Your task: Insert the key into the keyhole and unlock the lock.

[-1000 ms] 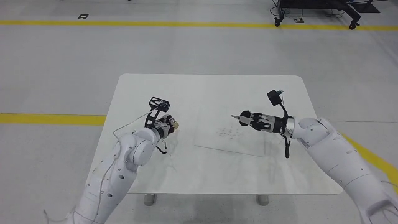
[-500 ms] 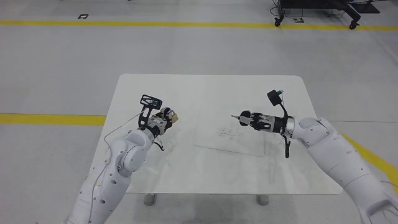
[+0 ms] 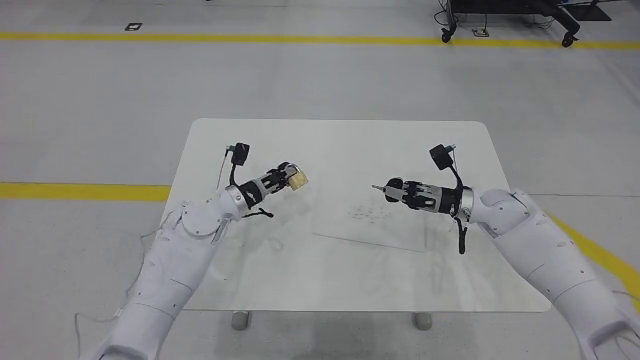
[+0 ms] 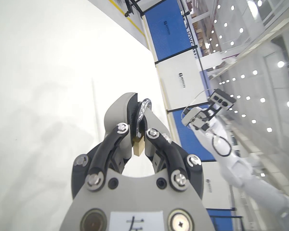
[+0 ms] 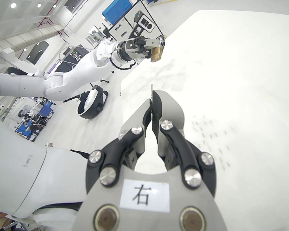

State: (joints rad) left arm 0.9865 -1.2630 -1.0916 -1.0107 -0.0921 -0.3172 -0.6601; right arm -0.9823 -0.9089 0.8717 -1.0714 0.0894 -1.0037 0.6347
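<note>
- Brass lock (image 3: 296, 177) is held in the air over the left half of the table (image 3: 420, 145), touching nothing but the left gripper (image 3: 280, 180).
- That gripper is closed on the lock. In the left wrist view its jaws pinch the shackle (image 4: 144, 105), whose loop shows at the tips, and the brass block shows behind the fingers, in the gap between them.
- This grip probably leaves the keyhole end uncovered and turned towards the other arm. I cannot make out the keyhole itself.
- Key (image 5: 151, 90) shows as a thin metal blade poking out beyond the right gripper (image 5: 152, 108), which is clamped narrow on it.
- The blade points across the table at the lock, likely so it can go in tip first.
- Lock and key are well apart, facing each other over the middle of the table, and the key is not yet in.
- Holding both parts off the table probably lets each wrist tilt freely to line up blade and slot.
- A small angle error could make the blade skid off the brass.
- Faint dark marks (image 3: 375, 212) dot the table below the right gripper.
</note>
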